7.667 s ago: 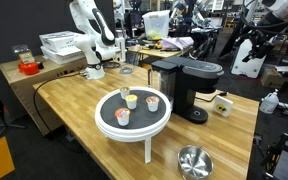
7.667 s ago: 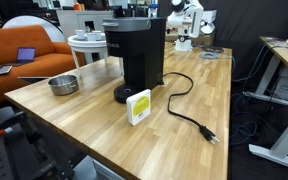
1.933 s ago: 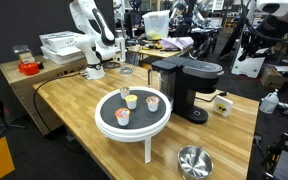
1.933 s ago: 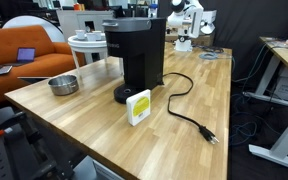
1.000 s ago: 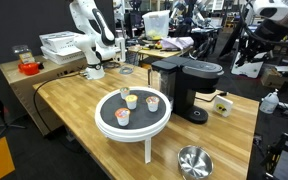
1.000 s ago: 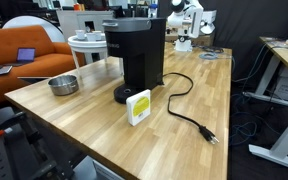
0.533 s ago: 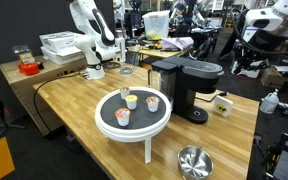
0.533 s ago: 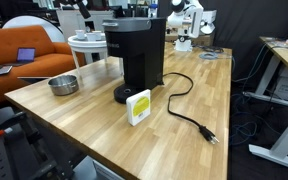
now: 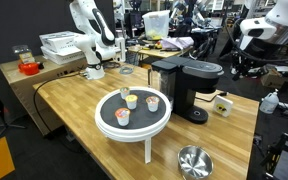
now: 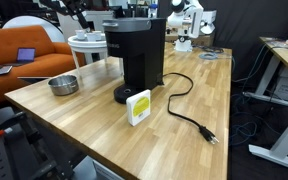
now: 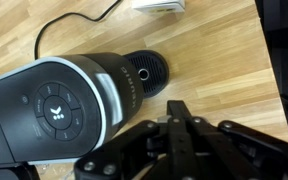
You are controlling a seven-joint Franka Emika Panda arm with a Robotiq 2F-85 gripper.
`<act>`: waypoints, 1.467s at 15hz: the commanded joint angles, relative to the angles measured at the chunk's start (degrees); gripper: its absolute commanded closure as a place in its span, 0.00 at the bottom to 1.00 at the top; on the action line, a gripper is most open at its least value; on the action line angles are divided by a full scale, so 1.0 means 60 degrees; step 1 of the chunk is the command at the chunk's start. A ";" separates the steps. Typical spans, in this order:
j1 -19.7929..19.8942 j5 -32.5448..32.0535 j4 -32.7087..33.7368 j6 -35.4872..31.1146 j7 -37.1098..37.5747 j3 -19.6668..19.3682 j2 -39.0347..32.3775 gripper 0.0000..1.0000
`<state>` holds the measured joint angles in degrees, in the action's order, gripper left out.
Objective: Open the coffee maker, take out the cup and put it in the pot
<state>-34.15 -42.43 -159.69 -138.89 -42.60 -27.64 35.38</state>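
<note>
The black, round-topped coffee maker sits lid down at the left. The gripper, bottom middle, is clenched and empty.

The white arm hangs high near the table's right edge, wrist facing down. The gripper has its fingers pressed together, empty.

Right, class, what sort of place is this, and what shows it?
Probably a robotics lab: a white robot arm, cluttered workbenches behind, and a coffee maker staged on a wooden table.
</note>
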 commanded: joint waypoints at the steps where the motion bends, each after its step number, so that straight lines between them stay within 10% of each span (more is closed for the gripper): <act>1: -0.0102 -0.0256 0.0000 -0.0339 -0.0013 -0.0420 -0.0262 1.00; 9: -0.0070 -0.0412 0.0084 -0.1122 -0.0279 -0.1058 -0.0759 1.00; 10: 0.1114 0.0594 0.0007 -0.1718 -0.1007 0.0111 -0.1218 1.00; 22: 0.3964 0.2657 0.0194 -0.3082 -0.3020 0.2790 -0.2278 1.00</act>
<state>-14.15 -28.27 -158.89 -155.61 -58.27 -14.25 22.69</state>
